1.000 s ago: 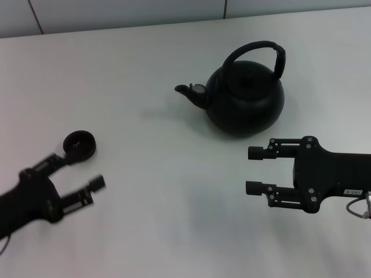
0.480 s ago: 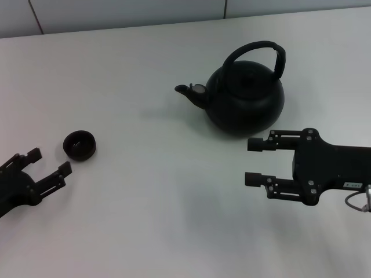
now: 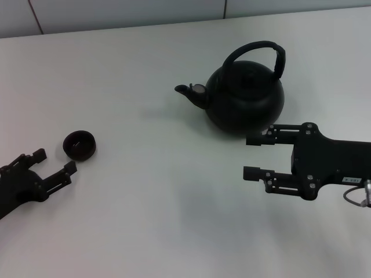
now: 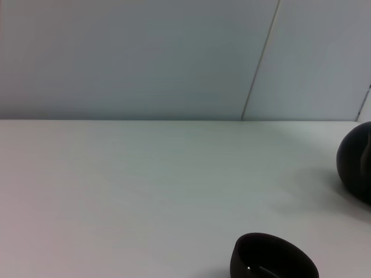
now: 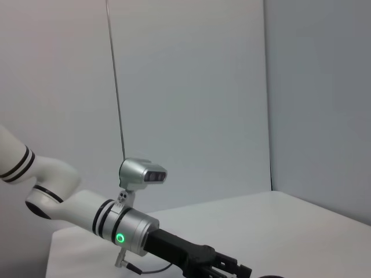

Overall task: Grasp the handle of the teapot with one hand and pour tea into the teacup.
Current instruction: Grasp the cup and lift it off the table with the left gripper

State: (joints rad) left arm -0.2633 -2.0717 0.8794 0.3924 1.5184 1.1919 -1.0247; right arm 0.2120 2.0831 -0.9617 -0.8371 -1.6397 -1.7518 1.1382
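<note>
The matte-black teapot [image 3: 246, 103] stands on the white table at the back right, spout pointing left, its arched handle [image 3: 259, 53] upright. Its edge shows in the left wrist view [image 4: 356, 165]. The small dark teacup [image 3: 79, 145] sits at the left; it also shows in the left wrist view [image 4: 272, 262]. My left gripper [image 3: 55, 161] is open, low at the left, just in front of the cup. My right gripper [image 3: 251, 156] is open, just in front of the teapot's right side, fingers pointing left. No tea shows.
The white table [image 3: 156, 191] runs to a pale panelled wall [image 3: 116, 11] at the back. The right wrist view shows my left arm [image 5: 116, 223] against the wall.
My left gripper drew back toward the lower left, away from the cup, then edged slightly forward. My right gripper rose a little toward the teapot.
</note>
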